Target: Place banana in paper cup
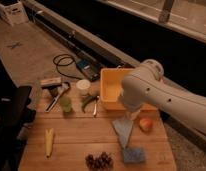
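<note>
Lying front-left, banana (49, 141) well apart from gripper hidden behind arm (146, 90).

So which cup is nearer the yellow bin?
The off-white paper cup; the green cup stands farther left. The gripper is hidden behind the arm over the bin.

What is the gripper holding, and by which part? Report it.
Nothing visibly held: the gripper hangs by the yellow bin; the banana lies untouched on the table.
</note>
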Tool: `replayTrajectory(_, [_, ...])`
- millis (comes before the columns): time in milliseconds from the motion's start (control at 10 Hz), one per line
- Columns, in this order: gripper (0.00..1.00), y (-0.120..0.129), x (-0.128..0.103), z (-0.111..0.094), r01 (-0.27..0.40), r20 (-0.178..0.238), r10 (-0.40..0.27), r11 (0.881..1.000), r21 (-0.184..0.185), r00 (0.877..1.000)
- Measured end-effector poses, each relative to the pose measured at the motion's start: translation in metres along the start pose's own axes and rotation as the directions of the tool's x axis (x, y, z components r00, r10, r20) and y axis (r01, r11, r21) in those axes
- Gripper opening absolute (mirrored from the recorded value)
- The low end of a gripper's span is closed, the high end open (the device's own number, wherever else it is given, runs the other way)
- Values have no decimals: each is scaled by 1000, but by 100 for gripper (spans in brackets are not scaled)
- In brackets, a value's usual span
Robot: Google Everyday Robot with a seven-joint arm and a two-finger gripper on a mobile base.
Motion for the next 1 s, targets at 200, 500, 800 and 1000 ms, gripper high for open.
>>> replayTrajectory(200, [65,-8,0,-6,57,-36,-57,998,1,998])
replayTrajectory(500, [65,-28,-38,-6,210,-37,-210,978,-8,977])
replayTrajectory(800, [65,-57,-109,7,369,-12,-369,930,0,929])
replayTrajectory(1000, [65,-69,-153,16,446,21,-446,895,11,895])
